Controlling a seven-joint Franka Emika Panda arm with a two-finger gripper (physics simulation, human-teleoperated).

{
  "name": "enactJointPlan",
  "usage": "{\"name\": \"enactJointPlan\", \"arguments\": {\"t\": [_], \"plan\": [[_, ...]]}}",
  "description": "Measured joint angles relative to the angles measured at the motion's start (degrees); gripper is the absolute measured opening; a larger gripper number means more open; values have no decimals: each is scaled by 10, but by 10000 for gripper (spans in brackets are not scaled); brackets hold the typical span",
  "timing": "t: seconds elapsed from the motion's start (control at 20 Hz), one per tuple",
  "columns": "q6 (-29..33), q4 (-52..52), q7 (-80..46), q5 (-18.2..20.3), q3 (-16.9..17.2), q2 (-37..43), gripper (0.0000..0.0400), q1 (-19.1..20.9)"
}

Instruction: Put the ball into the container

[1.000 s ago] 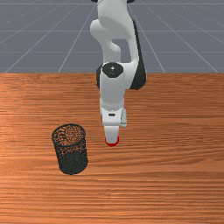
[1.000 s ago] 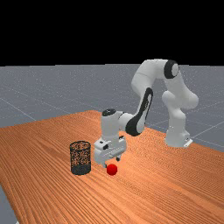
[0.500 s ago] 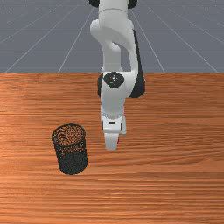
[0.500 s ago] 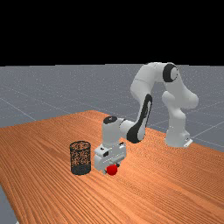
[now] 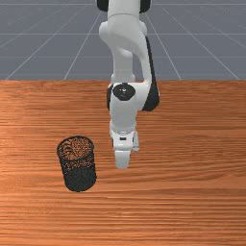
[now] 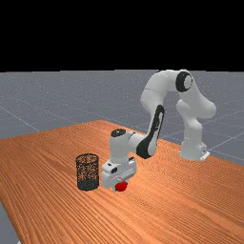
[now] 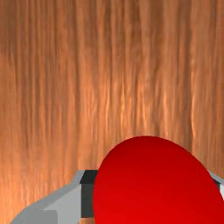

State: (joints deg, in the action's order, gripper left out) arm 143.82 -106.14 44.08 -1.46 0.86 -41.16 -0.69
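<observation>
Far view: one tool (image 6: 119, 182) at one ball (image 6: 121, 187), near one container (image 6: 88, 184).

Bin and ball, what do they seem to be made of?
The bin looks like dark wire mesh, probably metal: the table shows through its fine netting. The ball is evenly red, smooth and rather matt, with no seam or grain; perhaps plastic or rubber.

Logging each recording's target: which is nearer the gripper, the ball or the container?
The red ball, right at the gripper; the black container stands apart, toward the front view's left.
</observation>
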Motion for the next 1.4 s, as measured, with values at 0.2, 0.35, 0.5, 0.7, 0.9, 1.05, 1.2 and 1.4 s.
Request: {"name": "enactJointPlan", "arguments": {"t": [0.2, 0.35, 0.5, 0.7, 0.9, 1.05, 1.2, 1.4], "plan": [[43, -33, 2, -1, 1, 20, 279, 3], [46, -63, 2, -1, 2, 68, 280, 2], [14, -67, 3, -1, 1, 105, 279, 2], [-21, -66, 3, -1, 1, 134, 279, 2], [-34, -76, 4, -1, 1, 168, 279, 2], [-86, -54, 38, -1, -3, 180, 279, 9], [-86, -50, 85, 4, 2, 177, 279, 34], [-89, -37, 140, 7, 13, 168, 279, 71]]}}
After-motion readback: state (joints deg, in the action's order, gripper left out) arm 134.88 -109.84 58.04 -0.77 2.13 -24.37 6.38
